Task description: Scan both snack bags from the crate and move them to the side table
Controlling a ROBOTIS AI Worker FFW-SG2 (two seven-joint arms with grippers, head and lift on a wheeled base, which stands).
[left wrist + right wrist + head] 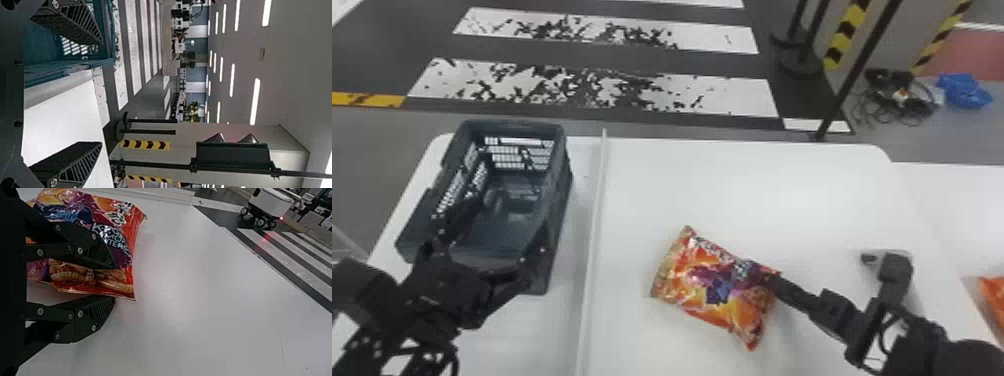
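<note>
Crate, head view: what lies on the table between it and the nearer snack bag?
A raised white strip, between crate and snack bag; head view.

Orange bag — cut off by the head view's right edge.

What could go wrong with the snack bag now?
The right pincer is closing on the snack bag near one end, so the rest might droop or twist, and it could slip out.

The bag looks puffy, so a hard squeeze might crush the snacks or pop it.

Something orange is already on the side table, so the bag might bump it if put down too close.
</note>
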